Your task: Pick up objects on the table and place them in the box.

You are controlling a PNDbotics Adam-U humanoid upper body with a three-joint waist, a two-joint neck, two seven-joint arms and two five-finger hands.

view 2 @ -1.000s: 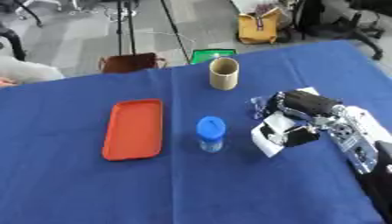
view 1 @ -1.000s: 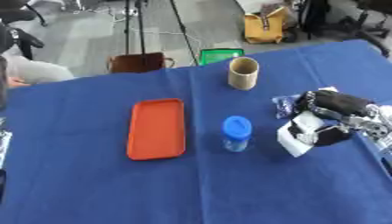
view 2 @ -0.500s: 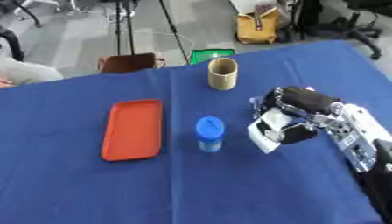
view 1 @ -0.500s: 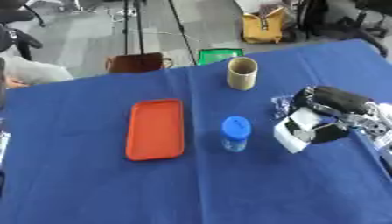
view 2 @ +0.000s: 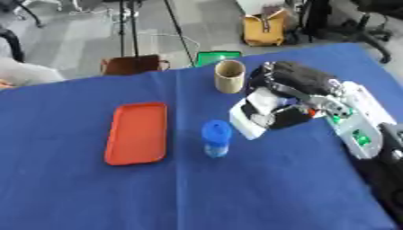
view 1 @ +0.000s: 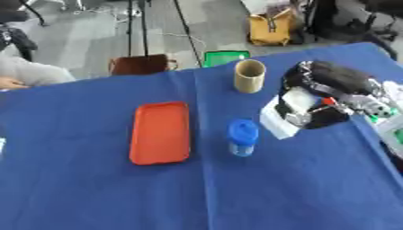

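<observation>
The right hand [view 2: 293, 96] reaches in from the right side over the blue table [view 1: 236, 193], its fingers curled around a white packet [view 2: 250, 112] that it holds at the table's right half, just right of the bottle [view 1: 242, 137]. The packet's lower edge hangs well above the cloth. The bottle (clear, with a blue cap) stands upright near the middle of the table. To its left, with a gap between them, lies an orange tray [view 1: 160, 132], flat, its long side running away from the robot. Beyond the bottle, toward the far edge, a tan tube [view 1: 249, 76] stands upright, open end up, just left of the hand's black back. The arm behind the hand shows silver and white parts with small green marks, running off toward the lower right. Past the far edge, on the floor, sit a brown bag [view 1: 141, 64], a green object [view 1: 223, 57] and a yellow bag [view 1: 272, 29].
</observation>
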